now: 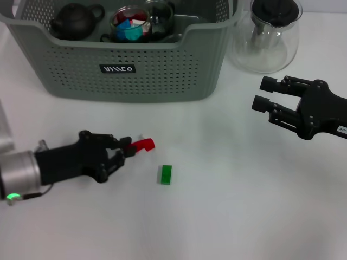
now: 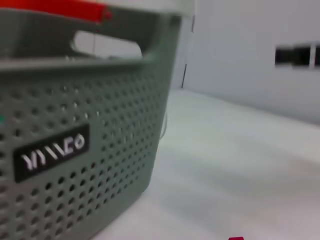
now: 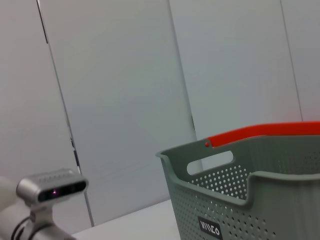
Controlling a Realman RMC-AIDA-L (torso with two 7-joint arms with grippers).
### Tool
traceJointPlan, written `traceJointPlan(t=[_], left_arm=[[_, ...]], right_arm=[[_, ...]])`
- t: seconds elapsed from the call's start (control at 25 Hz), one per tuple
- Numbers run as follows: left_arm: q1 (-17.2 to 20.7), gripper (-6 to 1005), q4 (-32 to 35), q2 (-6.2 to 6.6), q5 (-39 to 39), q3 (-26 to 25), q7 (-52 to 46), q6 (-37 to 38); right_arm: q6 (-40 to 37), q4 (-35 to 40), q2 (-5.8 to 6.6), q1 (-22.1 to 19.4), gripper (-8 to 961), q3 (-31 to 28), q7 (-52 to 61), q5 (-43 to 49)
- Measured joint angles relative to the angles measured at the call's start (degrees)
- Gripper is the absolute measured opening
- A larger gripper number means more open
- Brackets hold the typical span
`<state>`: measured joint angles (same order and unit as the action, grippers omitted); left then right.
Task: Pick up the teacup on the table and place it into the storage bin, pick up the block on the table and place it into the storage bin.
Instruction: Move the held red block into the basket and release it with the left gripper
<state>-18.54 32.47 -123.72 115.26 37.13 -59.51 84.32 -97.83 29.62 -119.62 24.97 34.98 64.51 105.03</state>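
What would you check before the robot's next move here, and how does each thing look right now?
1. Left gripper closed on the red block: ok.
2. Red block lifted off the table: cannot tell.
3. Storage bin open on top: ok.
4. Room in the bin beside the black teapot and glass cup: ok.
5. Right gripper clear of the path to the bin: ok.
6. Green block placed in the bin: not ok, on the table.

Left claw closed, right claw parted.
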Motion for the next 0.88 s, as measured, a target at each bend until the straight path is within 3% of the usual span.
traceJointPlan(t=[0.08, 0.12, 0.2, 0.44, 0.56, 0.72, 0.88], left_arm=[[0.14, 152, 1.74, 0.32, 0.31, -0.28, -3.28, 2.23], [0.31, 152, 6.45, 1.53, 0.49, -1.52, -12.26, 9.4], [-0.03, 152, 8.73, 2.09, 0.38, -2.9, -16.56, 13.41], [-5.75, 160, 15.21, 4.04, -3.86, -14.57, -32.88, 28.2], [-10.12, 170, 15.76, 6.01, -6.84, -17.02, -40.24, 27.92], [-16.95, 182, 15.71, 9.37, -8.08, -17.05, -47.4, 20.78], [-22.3, 194, 15.54, 11.98, -5.06, -11.54, -51.99, 10.55]], right_arm=[[0.0, 0.0, 0.0, 0.12, 505, 0.0, 0.0, 0.0], [0.0, 0.0, 0.0, 0.2, 505, 0.0, 0.0, 0.0], [0.0, 0.0, -0.01, 0.38, 505, 0.0, 0.0, 0.0], [0.06, 0.0, -0.17, 0.6, 505, 0.0, 0.0, 0.0], [0.07, 0.0, -0.24, 0.61, 505, 0.04, 0.0, 0.0], [0.04, 0.0, -0.27, 0.61, 504, 0.06, 0.0, 0.04], [-0.02, 0.0, -0.27, 0.6, 504, 0.23, 0.0, 0.14]])
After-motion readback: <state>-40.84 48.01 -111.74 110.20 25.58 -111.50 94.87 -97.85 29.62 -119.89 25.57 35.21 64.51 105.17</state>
